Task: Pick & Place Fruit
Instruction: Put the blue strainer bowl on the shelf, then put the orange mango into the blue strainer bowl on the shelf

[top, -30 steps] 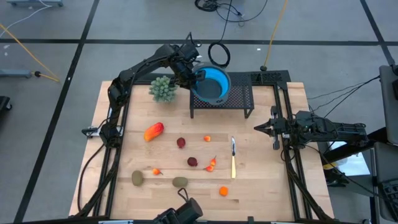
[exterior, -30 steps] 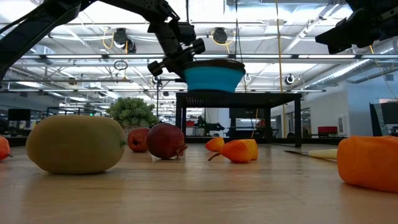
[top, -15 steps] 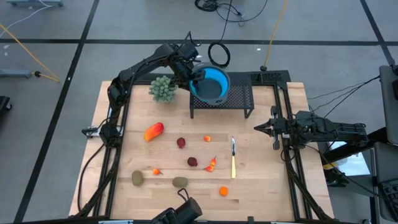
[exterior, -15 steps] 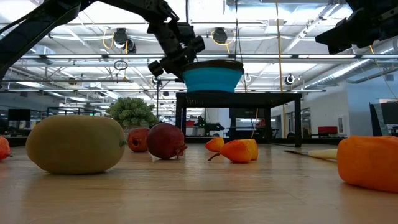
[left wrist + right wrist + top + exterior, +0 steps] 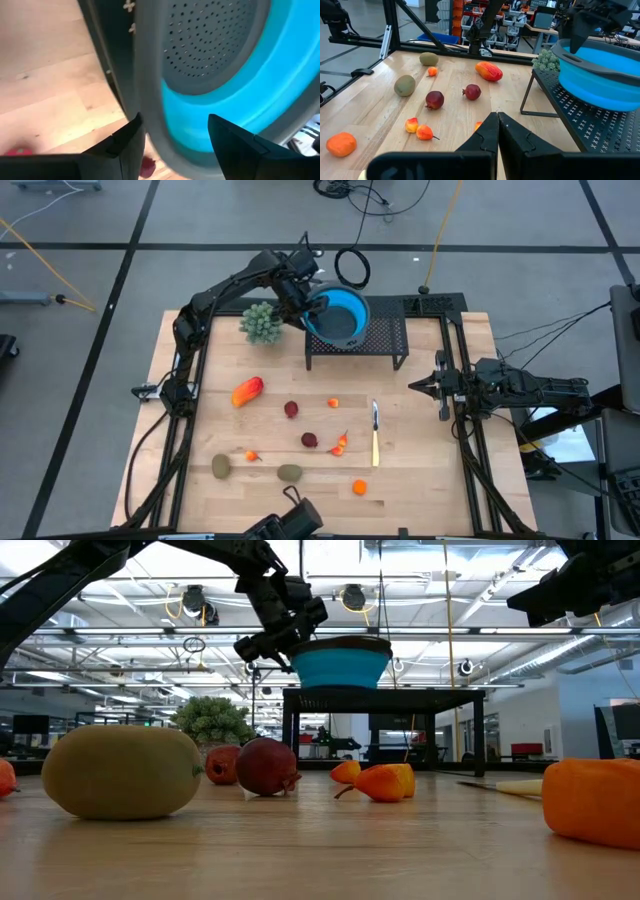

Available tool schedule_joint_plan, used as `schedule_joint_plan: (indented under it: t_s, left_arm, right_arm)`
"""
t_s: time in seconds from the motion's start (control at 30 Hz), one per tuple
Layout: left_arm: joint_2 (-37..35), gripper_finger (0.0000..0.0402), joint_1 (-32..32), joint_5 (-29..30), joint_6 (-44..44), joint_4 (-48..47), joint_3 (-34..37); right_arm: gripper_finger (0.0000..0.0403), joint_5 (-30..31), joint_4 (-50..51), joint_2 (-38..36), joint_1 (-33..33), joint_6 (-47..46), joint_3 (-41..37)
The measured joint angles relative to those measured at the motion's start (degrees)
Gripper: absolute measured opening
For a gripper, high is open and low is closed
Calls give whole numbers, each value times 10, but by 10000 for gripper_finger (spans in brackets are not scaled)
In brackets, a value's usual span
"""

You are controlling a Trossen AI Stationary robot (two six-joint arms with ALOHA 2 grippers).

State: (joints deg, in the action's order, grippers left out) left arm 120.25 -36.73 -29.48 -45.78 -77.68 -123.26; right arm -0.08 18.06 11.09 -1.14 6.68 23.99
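Observation:
A blue bowl [image 5: 340, 315] with a grey rim sits on a black mesh rack [image 5: 385, 340] at the table's far side. My left gripper [image 5: 308, 305] is at the bowl's left rim, part open around it. The toy fruits lie on the wooden table: an orange-red mango-like one [image 5: 247, 391], dark red round ones [image 5: 291, 409] [image 5: 310, 440], tiny orange ones [image 5: 333, 402] [image 5: 251, 455], brownish-green ovals [image 5: 221, 467] [image 5: 289, 472]. My right gripper [image 5: 415, 385] waits shut above the table's right side, touching nothing. My left gripper has the bowl's grey rim [image 5: 150, 107] loosely between its fingers on the side toward the table's left. One finger [image 5: 125, 145] is outside the rim and the other [image 5: 235, 145] is inside, over the blue wall. The fingers slant down from the upper left [image 5: 293, 655]. The bowl's base sits on the rack.
A pale green bushy plant [image 5: 263, 323] stands just left of the rack, close under my left arm. A knife [image 5: 375, 435] lies right of the fruits, an orange piece [image 5: 359, 487] sits near the near edge, and an orange-red pair [image 5: 340, 445] lies mid-table. Black frame rails run along both sides.
My left gripper has opened wider at the bowl's rim. The bowl has stayed on the rack.

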Motion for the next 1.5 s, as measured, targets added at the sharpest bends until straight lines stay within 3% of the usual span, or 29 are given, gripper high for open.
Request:
schedule_joint_plan:
  t_s: [0.47, 0.97, 1.23, 1.5]
  left_arm:
    - [-20, 193, -8, 17, 2, 7, 0]
    - [-89, 189, -11, 88, -12, -28, 0]
    - [-123, 151, 30, 155, 13, -124, 0]
    - [-147, 96, 103, 194, 45, -123, 0]
  right_arm:
    - [0, 0, 0, 0, 0, 0, 0]
    - [0, 0, 0, 0, 0, 0, 0]
    - [0, 0, 0, 0, 0, 0, 0]
    - [0, 0, 1, 0, 0, 0, 0]
